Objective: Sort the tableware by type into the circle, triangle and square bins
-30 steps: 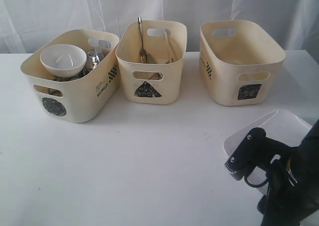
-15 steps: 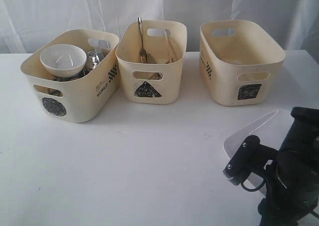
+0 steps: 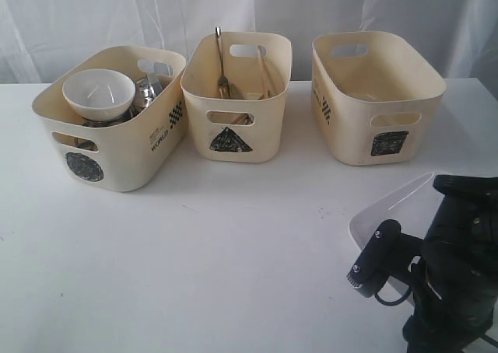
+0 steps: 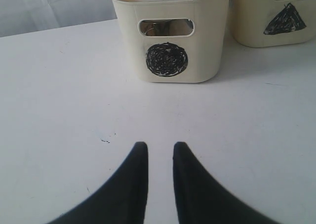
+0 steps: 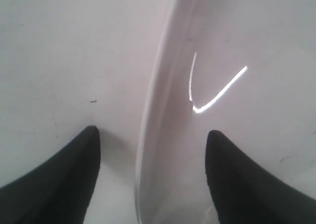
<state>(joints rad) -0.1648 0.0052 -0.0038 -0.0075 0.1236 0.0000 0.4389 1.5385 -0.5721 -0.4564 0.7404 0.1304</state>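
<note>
The right hand [image 5: 153, 131], spread wide, straddles the large white rectangular plate [image 5: 237, 46]; next, probably: clamp, then the square-marked cream bin [image 3: 354, 135].

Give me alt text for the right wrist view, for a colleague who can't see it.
The open right gripper straddles the raised rim of the large white plate, one finger over the table, the other over the plate's glossy inside. Nothing is gripped yet.
</note>
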